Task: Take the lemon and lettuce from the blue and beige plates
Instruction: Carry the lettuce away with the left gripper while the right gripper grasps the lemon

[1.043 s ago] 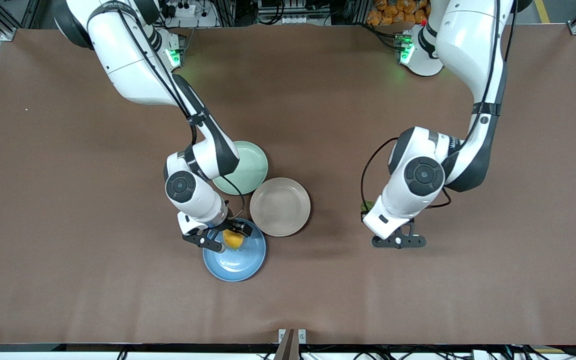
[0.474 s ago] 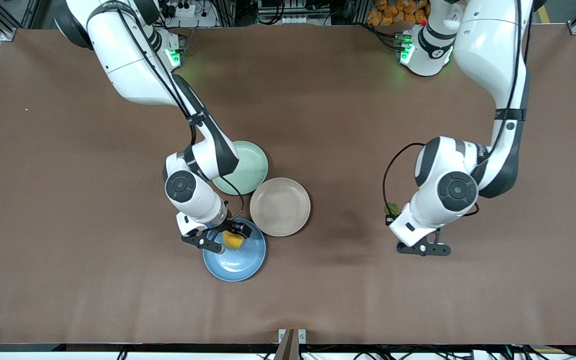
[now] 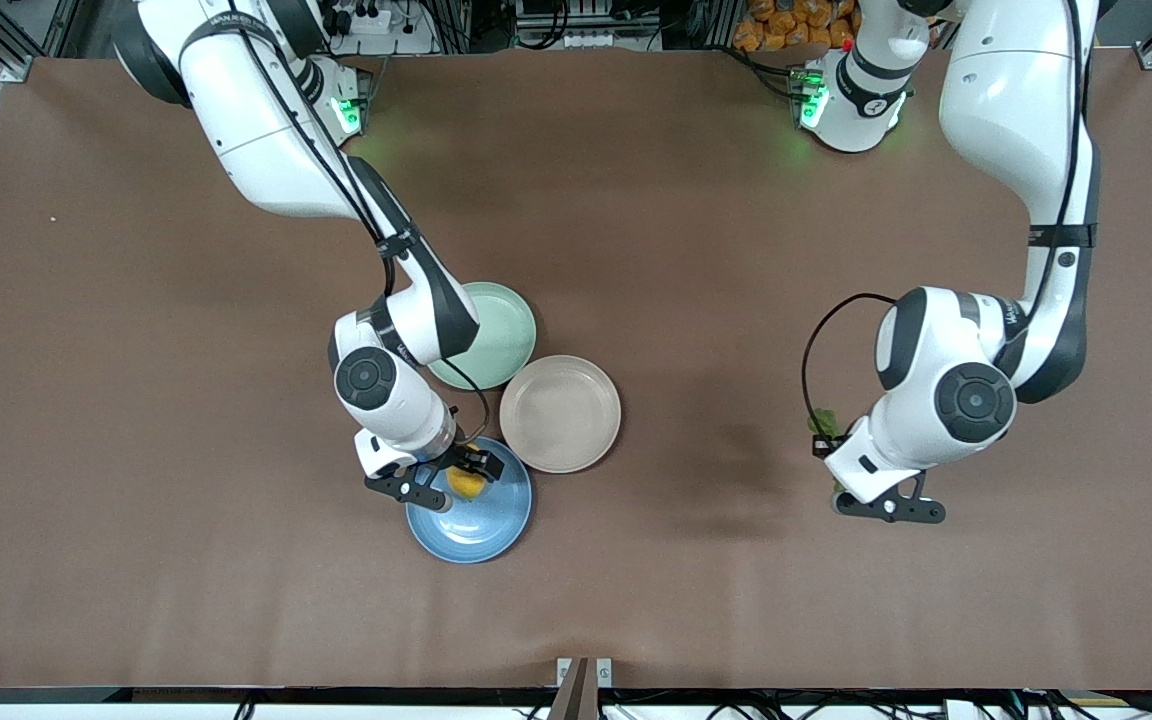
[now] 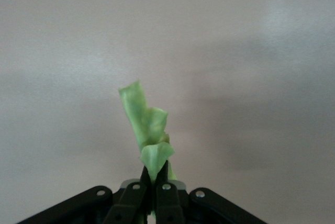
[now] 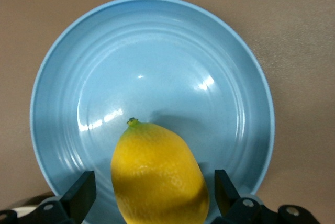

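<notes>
Right gripper point(image 3: 448, 479) low over the blue plate point(image 3: 481, 525), lower centre of frame, jaws wide astride the lemon point(image 3: 465, 483) resting there. Left gripper point(image 3: 829, 452), over bare tabletop point(image 3: 136, 400) at right, jaws clamped on the lettuce point(image 4: 148, 130). Beige plate point(image 3: 560, 413) centre.

lemon point(image 5: 159, 174): waxy, finely pitted yellow skin | blue plate point(image 5: 220, 67): smooth, soft sheen, ringed | lettuce point(image 4: 146, 130): thin, crinkled leaf | beige plate point(image 3: 561, 413): matt | table point(image 3: 136, 400): matt brown covering
</notes>
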